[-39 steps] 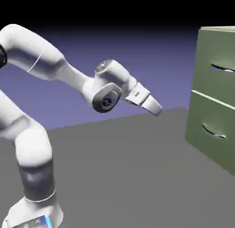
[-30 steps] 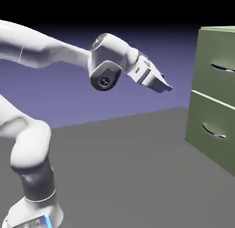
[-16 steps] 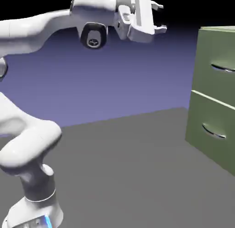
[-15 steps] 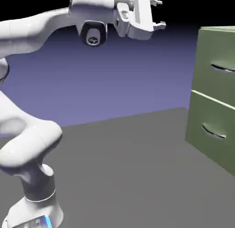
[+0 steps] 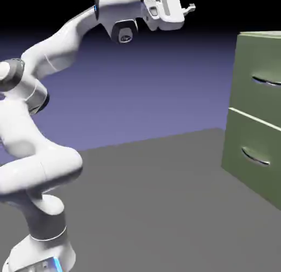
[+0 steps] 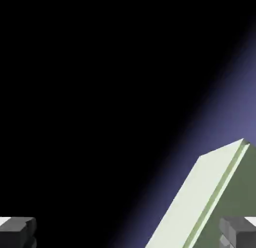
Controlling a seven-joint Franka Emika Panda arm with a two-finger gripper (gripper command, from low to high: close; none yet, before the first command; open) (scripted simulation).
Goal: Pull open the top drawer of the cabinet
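The olive-green cabinet (image 5: 258,117) stands at the exterior view's right edge. Its top drawer (image 5: 262,62) is shut flush, and its thin silver handle (image 5: 267,80) curves across the front. My gripper (image 5: 189,6) hangs high near the picture's top, well left of the cabinet and above its roof, touching nothing. In the hand view its fingertips (image 6: 17,232) sit far apart at the bottom corners, so the gripper (image 6: 128,234) is open and empty. The cabinet (image 6: 200,202) shows there as a tilted pale-green top face with a darker edge.
The identical lower drawer (image 5: 252,172) with its own silver handle (image 5: 255,157) sits under the top one. The grey table (image 5: 153,210) stretches between the robot base (image 5: 38,254) and the cabinet. Most of the hand view is black backdrop.
The arm has swung upward: the gripper rose from mid-height to the top of the exterior view. Over the last half second the elbow moved forward while the hand stayed high.
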